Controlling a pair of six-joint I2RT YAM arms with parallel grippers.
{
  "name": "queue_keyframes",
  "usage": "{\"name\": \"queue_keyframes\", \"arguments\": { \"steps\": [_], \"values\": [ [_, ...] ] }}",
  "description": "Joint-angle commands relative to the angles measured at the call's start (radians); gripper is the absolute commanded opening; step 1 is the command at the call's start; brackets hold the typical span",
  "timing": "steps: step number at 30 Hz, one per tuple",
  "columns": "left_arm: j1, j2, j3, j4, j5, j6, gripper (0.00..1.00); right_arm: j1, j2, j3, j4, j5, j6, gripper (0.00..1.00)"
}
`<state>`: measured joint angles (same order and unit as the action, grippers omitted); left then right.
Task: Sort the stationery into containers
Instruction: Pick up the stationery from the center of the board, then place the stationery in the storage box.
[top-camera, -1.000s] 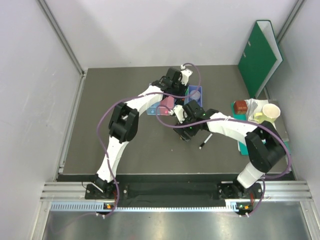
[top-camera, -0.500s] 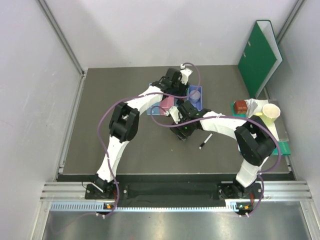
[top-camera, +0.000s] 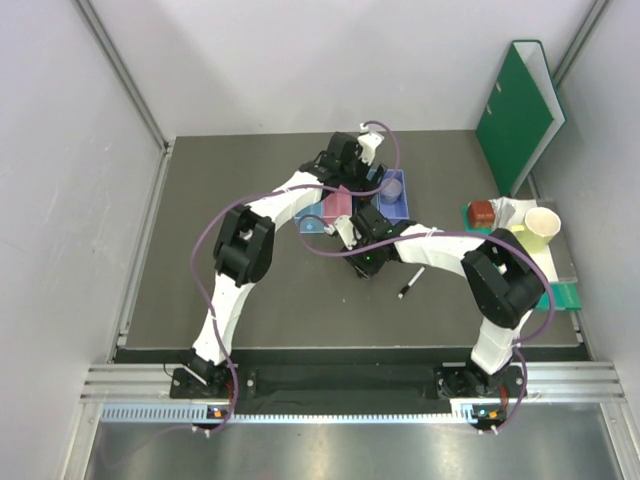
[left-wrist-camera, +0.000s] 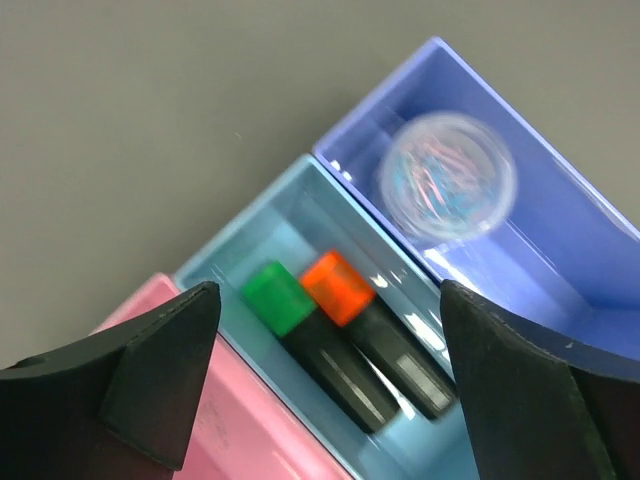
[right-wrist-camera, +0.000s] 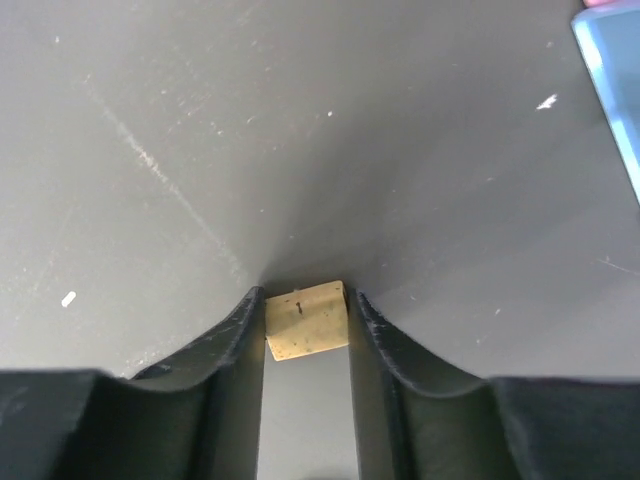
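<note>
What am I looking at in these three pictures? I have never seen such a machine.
Two robot arms stand at a grey table. One picture looks down from above; the other two come from wrist cameras. The left gripper hangs open over a light blue plastic tray holding a green-capped black highlighter and an orange-capped one; a round clear container of paper clips lies in the purple tray. The right gripper pinches a small tan block on the table. A thin pen lies nearby.

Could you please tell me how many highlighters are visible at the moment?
2. The green-capped highlighter and the orange-capped highlighter lie side by side in the light blue tray; others may be hidden beneath the robot.
</note>
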<state>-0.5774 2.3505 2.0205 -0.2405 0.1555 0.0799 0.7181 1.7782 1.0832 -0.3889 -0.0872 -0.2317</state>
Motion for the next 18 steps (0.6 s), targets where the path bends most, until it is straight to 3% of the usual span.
{"name": "queue_keyframes", "arguments": {
  "steps": [1, 3, 9, 13, 18],
  "values": [
    [0.013, -0.121, -0.037, -0.075, 0.019, -0.015, 0.98, 0.015, 0.018, 0.020, 0.018, 0.024, 0.009, 0.22],
    [0.017, -0.187, -0.062, -0.086, 0.022, -0.022, 0.99, 0.014, 0.003, 0.012, 0.016, 0.026, 0.011, 0.18],
    [0.034, -0.400, -0.131, -0.181, 0.039, 0.012, 0.99, 0.017, -0.057, 0.015, -0.013, 0.037, 0.028, 0.18],
    [0.050, -0.572, -0.196, -0.270, 0.016, 0.133, 0.99, 0.017, -0.105, 0.027, -0.044, 0.053, 0.029, 0.18],
    [0.112, -0.733, -0.435, -0.318, -0.031, 0.254, 0.99, 0.017, -0.183, 0.018, -0.028, 0.078, -0.012, 0.18]
  ]
}}
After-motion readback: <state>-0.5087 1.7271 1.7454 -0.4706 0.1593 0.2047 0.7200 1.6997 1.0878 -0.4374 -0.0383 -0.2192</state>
